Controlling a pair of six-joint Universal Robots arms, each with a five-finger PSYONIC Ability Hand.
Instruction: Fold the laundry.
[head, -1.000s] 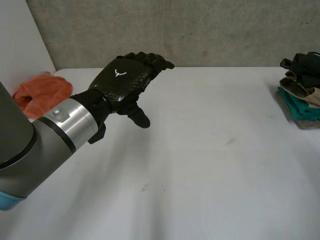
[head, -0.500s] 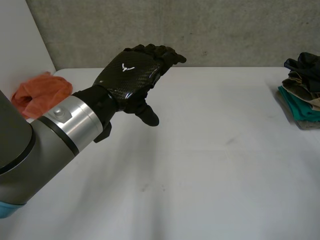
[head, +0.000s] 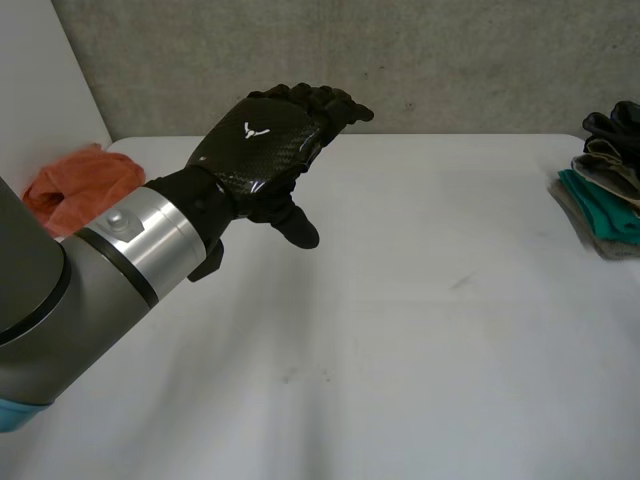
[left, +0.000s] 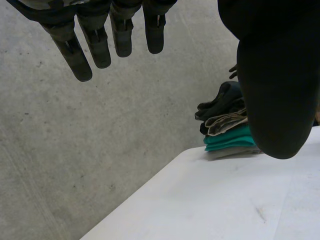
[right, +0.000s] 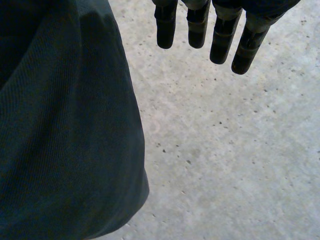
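Observation:
My left hand (head: 262, 150) hangs open above the far left part of the white table (head: 420, 340), fingers straight and pointing toward the back wall, holding nothing. In its own wrist view its fingers (left: 95, 42) and thumb (left: 272, 85) stand apart and empty. A crumpled orange cloth (head: 82, 185) lies at the table's left edge, behind my left forearm. A stack of folded clothes (head: 605, 190), dark on top and teal lower down, sits at the far right edge; the same stack (left: 227, 127) shows beyond my left thumb. My right hand (right: 70, 125) is open, its fingers (right: 220, 37) straight against bare concrete.
A grey concrete wall (head: 400, 60) runs along the table's far edge. My left arm (head: 90, 280) crosses the near left corner. A white panel (head: 40, 90) stands at the far left.
My left hand has risen a little and moved right and farther from me, still open. The orange cloth and the stack have stayed where they were.

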